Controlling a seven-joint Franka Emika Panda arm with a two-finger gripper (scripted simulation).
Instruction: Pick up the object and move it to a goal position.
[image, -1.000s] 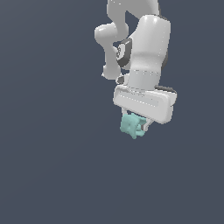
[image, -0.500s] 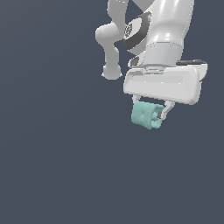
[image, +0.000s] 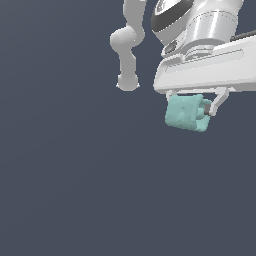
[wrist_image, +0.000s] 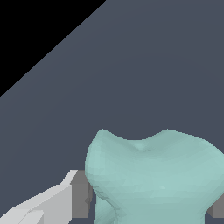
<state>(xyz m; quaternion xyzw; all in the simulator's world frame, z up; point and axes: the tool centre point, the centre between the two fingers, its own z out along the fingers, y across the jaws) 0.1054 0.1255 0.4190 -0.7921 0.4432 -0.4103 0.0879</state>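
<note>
The small pale teal, matte lumpy block hangs in the air, clear of the dark grey-blue surface that fills the background, pinched between the two fingers of the white gripper directly beneath its broad white palm bar. The fingers are closed onto the block from either side: in the exterior view one finger shows at the block's side toward that view's right, its pad pressed to the teal flank, while the opposite finger is mostly hidden behind the block. The wrist view agrees, with the teal lump filling the space ahead of the camera and a grey pad seated against its side. The block sits squarely between the fingers rather than off to one side, and its broader dimension appears to run across the gap. No goal marker is visible in either view, so which way the carry must go cannot be told; the grip looks secure enough for transport.
</note>
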